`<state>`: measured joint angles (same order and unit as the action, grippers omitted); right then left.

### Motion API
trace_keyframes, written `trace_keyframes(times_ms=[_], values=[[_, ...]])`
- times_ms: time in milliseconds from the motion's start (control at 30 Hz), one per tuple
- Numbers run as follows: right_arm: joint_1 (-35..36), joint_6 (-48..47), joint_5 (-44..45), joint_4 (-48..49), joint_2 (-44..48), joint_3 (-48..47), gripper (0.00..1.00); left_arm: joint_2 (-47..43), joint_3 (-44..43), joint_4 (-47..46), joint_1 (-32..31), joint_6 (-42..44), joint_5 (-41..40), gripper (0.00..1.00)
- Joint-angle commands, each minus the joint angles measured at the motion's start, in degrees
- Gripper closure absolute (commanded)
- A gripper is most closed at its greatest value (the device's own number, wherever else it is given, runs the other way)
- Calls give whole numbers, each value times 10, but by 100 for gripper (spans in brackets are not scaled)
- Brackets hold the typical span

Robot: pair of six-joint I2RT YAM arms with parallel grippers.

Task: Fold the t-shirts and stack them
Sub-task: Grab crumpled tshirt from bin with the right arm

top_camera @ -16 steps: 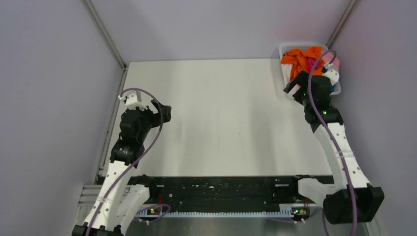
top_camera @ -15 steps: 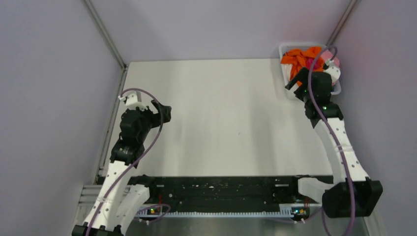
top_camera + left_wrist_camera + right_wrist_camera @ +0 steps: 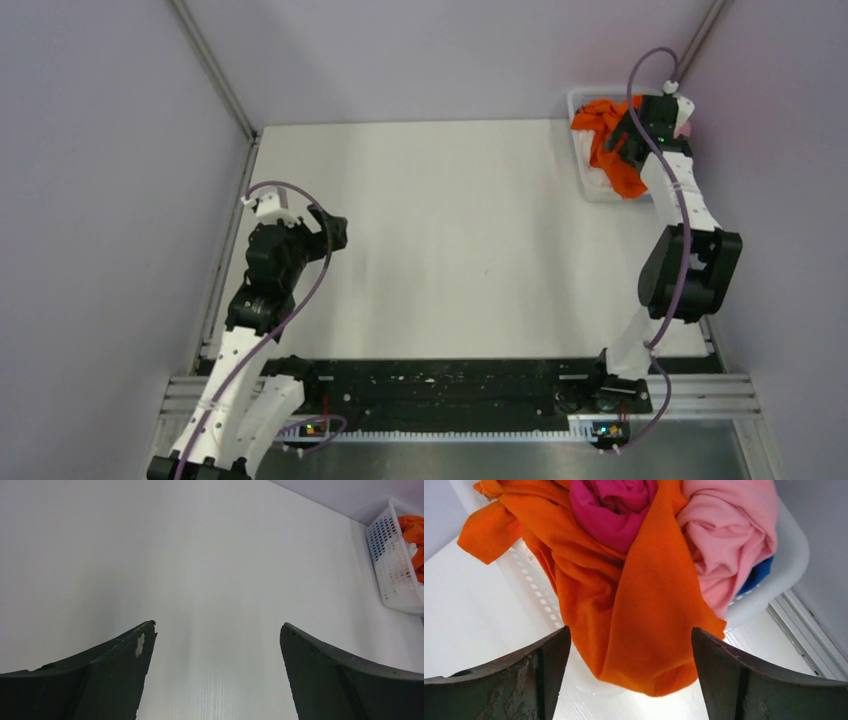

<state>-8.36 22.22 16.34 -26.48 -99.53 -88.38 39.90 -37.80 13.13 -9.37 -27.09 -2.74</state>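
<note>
White table (image 3: 450,250), top view: t-shirts (image 3: 605,125) heaped in bin (image 3: 590,192) far right, right gripper (image 3: 628,138) over them, left gripper (image 3: 335,228) parked left | left wrist: jaws apart on nothing, likely waiting | right wrist: jaws apart, orange t-shirt (image 3: 644,595) draped over rim just ahead, seemingly lining up a pinch.

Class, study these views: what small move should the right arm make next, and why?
Probably lower the right gripper a little and close on the orange t-shirt. In the wrist view its open jaws frame the fold that spills over the white bin's rim, and nothing is held yet.
</note>
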Motion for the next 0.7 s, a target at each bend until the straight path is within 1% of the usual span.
trace_keyframes(times_ms=[0,133,200,233,267,300,333,367,400,567,667], values=[[-2,-22,-23,-19,-44,-58,13,4,2,-33,1,-2,-25,1],[-2,-15,-27,-17,-71,-59,19,10,-1,-29,2,-2,-40,1],[-2,-11,-31,-17,-79,-58,28,13,-2,-26,1,-2,-45,1],[-2,-10,-32,-17,-82,-58,35,14,-4,-24,1,-2,-47,1],[-2,-10,-31,-16,-84,-58,45,16,-3,-23,1,-4,-48,1],[-2,-7,-28,-16,-84,-59,60,15,-4,-22,1,-5,-49,1],[-2,-6,-21,-15,-84,-59,81,16,-5,-22,1,-6,-50,1],[-2,-5,-14,-16,-81,-60,97,16,-4,-21,1,-6,-51,1],[-2,-4,-9,-16,-76,-60,100,16,-5,-21,1,-6,-52,1],[-2,-18,11,-16,-33,-72,100,16,-5,-21,1,-8,-52,1],[-2,-31,23,-16,-4,-98,100,19,-6,-19,1,-9,-53,1]])
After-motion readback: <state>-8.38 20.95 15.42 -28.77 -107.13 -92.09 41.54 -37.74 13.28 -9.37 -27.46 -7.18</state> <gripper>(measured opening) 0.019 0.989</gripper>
